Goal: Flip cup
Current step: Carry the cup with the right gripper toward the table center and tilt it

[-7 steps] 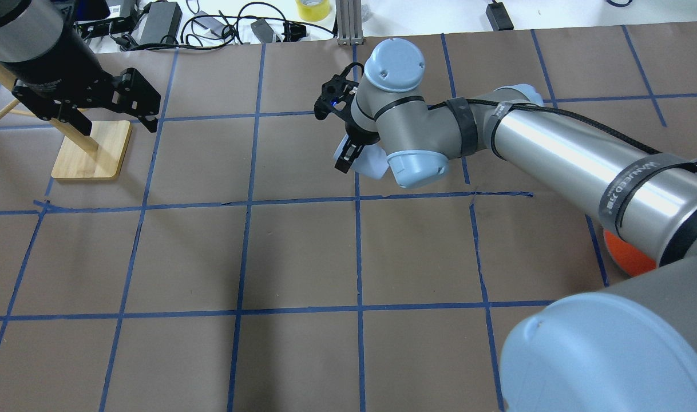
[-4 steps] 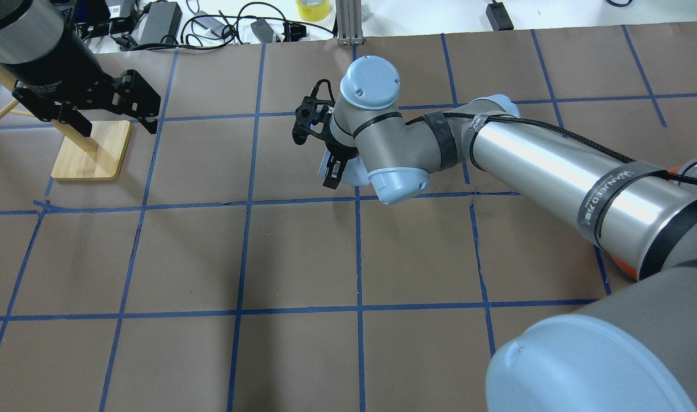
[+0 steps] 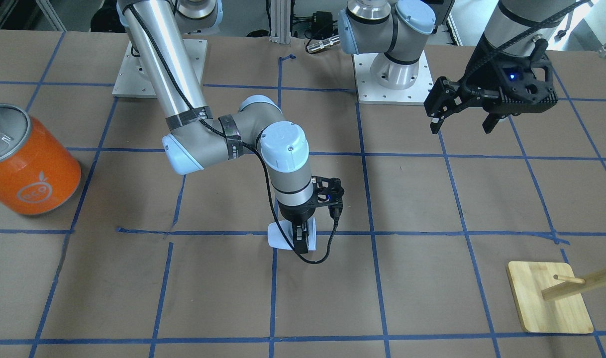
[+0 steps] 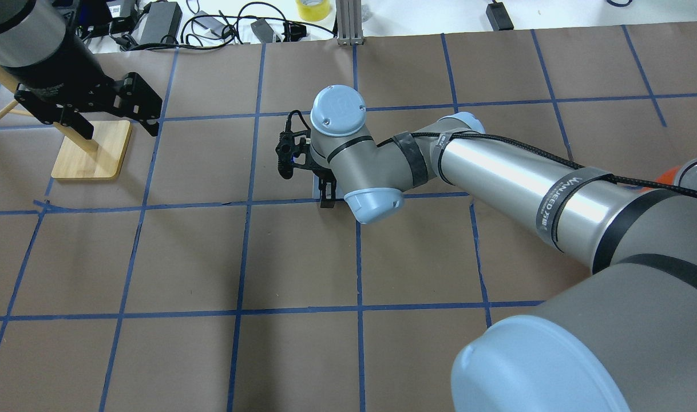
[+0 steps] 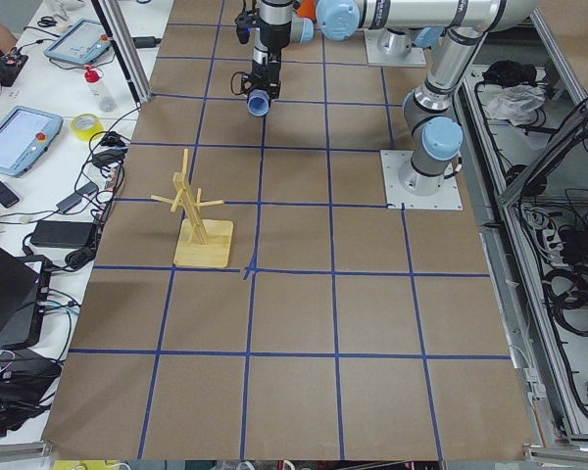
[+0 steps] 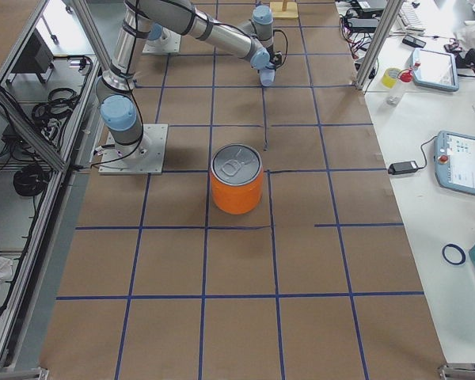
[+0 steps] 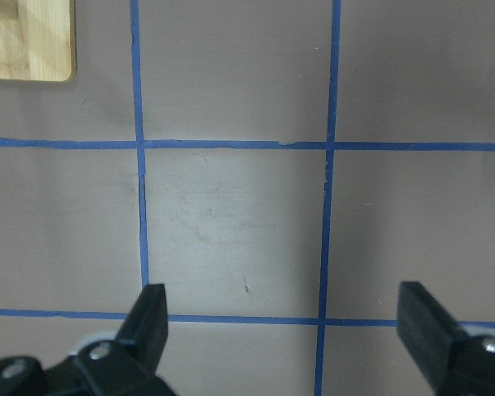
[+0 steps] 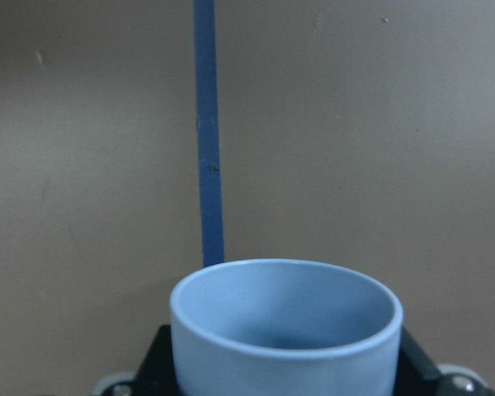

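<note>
Small pale lavender-blue plastic cup [image 3: 279, 237] – smooth, tapered, no handle – is clamped in the right hand [image 3: 299, 243] near the middle of the brown-paper worktop [image 3: 432, 199], close to where two blue tape lines cross. One black finger [image 3: 301, 237] runs across the cup's wall in the front-facing view, and the other is hidden behind it. The cup is tipped well over, roughly on its side.

In the left-end view the cup [image 5: 259, 103] shows its round mouth toward the camera, w/ a darker blue inside. The right wrist cam looks over the rim of the cup [image 8: 285, 330]: an even, rounded lip, deeper blue within, black hand parts at both lower corners, and a blue tape line running away across the paper beyond it. Can't tell whether the cup touches the worktop or hangs just above it. From overhead the wrist joint covers nearly all of it.

Left hand [image 3: 461, 128] hangs above the worktop w/ fingers spread wide and nothing between them. The wrist cam of that hand [image 7: 287, 330] shows only taped paper between the two fingers, plus a corner of wood at top left. It sits well apart from the cup, near the light wooden peg stand on a square base [image 4: 91, 151].

Big orange can w/ silver lid [image 3: 29, 169] stands upright toward the robot's right end – far from both hands.
</note>
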`<state>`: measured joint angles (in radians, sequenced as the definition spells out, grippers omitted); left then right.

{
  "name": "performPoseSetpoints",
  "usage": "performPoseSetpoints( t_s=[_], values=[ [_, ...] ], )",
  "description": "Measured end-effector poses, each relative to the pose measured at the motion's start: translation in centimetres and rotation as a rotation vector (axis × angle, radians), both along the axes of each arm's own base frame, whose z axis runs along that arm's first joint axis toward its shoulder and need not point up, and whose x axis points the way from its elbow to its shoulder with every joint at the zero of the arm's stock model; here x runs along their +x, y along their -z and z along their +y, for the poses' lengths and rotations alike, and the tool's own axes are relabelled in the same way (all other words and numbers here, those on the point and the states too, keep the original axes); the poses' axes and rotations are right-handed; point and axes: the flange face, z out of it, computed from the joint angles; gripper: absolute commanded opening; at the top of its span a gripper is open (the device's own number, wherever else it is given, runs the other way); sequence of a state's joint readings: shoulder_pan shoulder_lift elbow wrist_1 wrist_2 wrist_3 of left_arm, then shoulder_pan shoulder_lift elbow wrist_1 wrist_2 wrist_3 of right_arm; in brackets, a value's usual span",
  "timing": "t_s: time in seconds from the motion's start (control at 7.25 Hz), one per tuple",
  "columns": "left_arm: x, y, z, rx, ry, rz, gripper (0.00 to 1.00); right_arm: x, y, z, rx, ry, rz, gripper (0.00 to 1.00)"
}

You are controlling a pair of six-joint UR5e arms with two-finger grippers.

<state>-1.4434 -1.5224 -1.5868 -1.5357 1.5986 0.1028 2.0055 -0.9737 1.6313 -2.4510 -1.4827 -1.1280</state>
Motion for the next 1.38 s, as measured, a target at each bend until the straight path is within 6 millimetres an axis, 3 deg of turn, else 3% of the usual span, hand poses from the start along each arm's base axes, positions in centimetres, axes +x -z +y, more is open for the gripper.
performPoseSetpoints(
  t_s=[0.14,0.41,0.55,1.1,1.38],
  values=[
    [0.0,0.0,0.0,0.000,0.000,0.000,1.00,0.1,0.0,0.1,0.000,-0.011,-0.002,0.27],
    [0.0,0.1,0.0,0.001,0.000,0.000,1.00,0.2,0.2,0.3,0.005,-0.012,-0.004,0.88],
    [-0.1,0.1,0.0,0.001,0.001,0.000,1.00,0.2,0.3,0.3,0.008,-0.009,-0.006,1.00],
    [-0.1,0.1,0.0,0.002,0.002,0.001,1.00,0.1,-0.2,0.4,0.015,0.037,-0.016,1.00],
    [-0.1,0.2,0.0,0.003,0.002,0.002,1.00,-0.5,-2.8,-0.1,0.009,0.109,-0.042,1.00]
  ],
)
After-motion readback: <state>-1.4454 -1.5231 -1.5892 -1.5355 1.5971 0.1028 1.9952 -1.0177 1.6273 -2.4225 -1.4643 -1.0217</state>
